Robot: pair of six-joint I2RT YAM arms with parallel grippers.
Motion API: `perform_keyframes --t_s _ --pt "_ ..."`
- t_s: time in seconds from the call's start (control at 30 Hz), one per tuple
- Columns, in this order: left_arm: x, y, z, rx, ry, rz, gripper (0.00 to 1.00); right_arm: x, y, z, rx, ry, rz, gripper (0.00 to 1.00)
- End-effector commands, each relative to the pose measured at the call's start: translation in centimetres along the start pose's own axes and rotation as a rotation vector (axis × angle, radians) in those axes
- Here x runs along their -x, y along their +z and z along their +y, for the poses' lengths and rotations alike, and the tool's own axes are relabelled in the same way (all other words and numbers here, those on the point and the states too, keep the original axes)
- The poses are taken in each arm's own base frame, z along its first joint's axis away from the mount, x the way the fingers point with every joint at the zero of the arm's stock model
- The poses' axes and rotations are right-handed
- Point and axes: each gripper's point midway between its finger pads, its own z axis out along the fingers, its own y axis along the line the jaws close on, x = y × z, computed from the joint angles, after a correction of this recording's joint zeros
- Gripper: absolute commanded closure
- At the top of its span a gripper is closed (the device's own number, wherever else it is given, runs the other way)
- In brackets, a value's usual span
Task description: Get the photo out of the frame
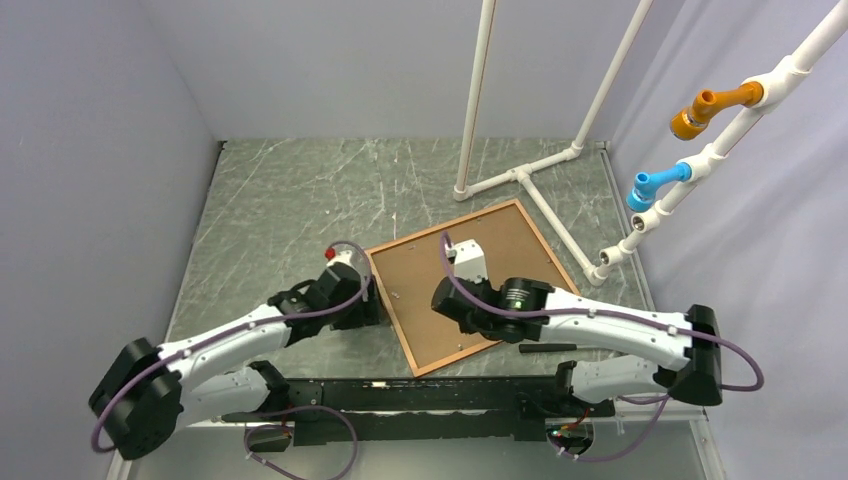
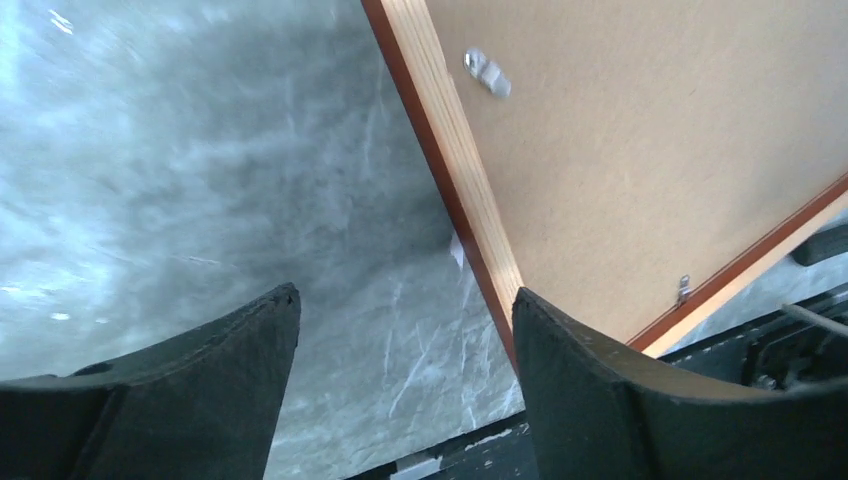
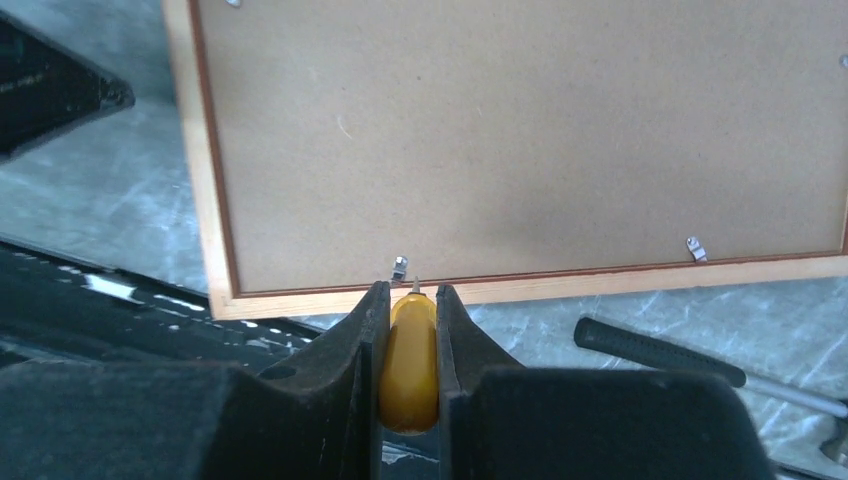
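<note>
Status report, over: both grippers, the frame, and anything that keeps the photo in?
Left gripper open, at the frame edge. Right gripper shut on yellow tool, tip at a metal clip. Frame face down, photo back up, clips over its edge.

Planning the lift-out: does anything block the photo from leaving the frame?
Yes: small metal clips overlap the photo's brown back along the frame's inner edge; the right gripper's yellow tool points at one.
</note>
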Motion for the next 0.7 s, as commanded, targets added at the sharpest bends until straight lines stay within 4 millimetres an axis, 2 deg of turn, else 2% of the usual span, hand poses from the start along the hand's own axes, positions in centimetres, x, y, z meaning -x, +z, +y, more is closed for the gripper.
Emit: perform_keyframes --t_s 0.0,0.13,0.27,0.33,0.37,0.43,0.53,0.67 --pt "5.0 -2.0 0.2 -0.044 0.079 -0.101 0.16 3.1 -1.9 0.0 0.065 0.055 -0.111 1.0" --pt "10.4 -1.9 0.7 -0.047 0.128 -0.124 0.13 3.5 -2.0 -0.1 0.083 0.075 -0.131 1.0" --pt "14.2 -0.3 -0.2 -0.011 0.328 -0.062 0.14 3.8 -2.5 -0.1 0.117 0.098 -0.156 1.0" --pt "15.2 1.3 -0.6 -0.019 0.427 0.0 0.15 3.7 -2.6 -0.2 0.135 0.11 -0.168 1.0" --pt "15.3 2.5 -0.2 0.0 0.468 0.048 0.16 3.6 -2.7 -0.3 0.143 0.115 -0.171 1.0" --pt "16.9 3.6 -0.6 0.003 0.554 0.06 0.16 3.4 -2.8 -0.5 0.153 0.122 -0.174 1.0" --pt "17.9 5.5 -0.5 -0.022 0.662 0.098 0.17 2.8 -3.1 -1.3 0.153 0.134 -0.177 1.0" --pt "18.6 7.5 -1.3 -0.07 0.719 0.123 0.19 2.4 -3.4 -2.3 0.145 0.144 -0.189 1.0"
